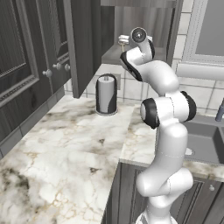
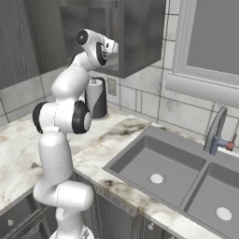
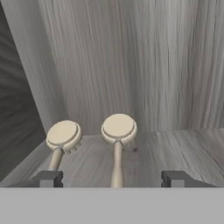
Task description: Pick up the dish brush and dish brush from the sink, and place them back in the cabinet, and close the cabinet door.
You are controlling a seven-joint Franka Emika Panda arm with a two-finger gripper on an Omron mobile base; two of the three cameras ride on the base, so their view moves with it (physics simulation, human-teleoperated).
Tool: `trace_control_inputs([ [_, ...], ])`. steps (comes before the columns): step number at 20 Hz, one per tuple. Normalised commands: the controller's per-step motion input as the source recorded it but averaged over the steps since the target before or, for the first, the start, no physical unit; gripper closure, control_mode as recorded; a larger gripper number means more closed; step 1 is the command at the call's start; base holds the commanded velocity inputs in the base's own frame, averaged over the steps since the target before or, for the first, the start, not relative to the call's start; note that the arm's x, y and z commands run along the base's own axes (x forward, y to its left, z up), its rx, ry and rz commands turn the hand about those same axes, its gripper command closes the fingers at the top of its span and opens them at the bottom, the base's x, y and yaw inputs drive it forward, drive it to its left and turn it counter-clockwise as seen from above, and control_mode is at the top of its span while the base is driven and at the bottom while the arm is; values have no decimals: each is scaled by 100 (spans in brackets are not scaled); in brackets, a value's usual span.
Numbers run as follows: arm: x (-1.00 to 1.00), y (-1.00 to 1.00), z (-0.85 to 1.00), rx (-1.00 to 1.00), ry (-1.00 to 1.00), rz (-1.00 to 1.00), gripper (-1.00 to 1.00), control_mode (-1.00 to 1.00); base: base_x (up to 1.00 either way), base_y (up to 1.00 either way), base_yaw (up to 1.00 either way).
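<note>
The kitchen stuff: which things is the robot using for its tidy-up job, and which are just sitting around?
For the job:
- left dish brush, on the cabinet shelf
- right dish brush, beside it
- cabinet door, open
- sink
- gripper, open

Just sitting around:
- paper towel roll
- faucet
- window

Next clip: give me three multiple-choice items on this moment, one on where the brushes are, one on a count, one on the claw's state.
1. Where do the dish brushes lie?
A. in the sink
B. on the cabinet floor
C. on the counter
2. How many brushes show in the hand view?
A. one
B. two
C. three
3. How is the claw?
A. open, holding nothing
B. shut on a handle
C. shut on the door knob

Key: 1 B, both rest on the grey cabinet floor; 2 B, two round heads side by side; 3 A, the fingertips stand wide apart, clear of the right brush's handle.
</note>
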Motion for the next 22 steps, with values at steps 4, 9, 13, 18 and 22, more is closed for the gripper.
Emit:
trace_control_inputs([
  [4,0,0,0,0,0,0,-100,-100,0,0,0],
  [9,0,0,0,0,0,0,-100,-100,0,0,0],
  [13,-16,0,-12,0,0,0,-100,-100,0,0,0],
  [18,-44,0,-12,0,0,0,-100,-100,0,0,0],
  [22,-64,2,-5,-1,-1,0,-100,-100,0,0,0],
])
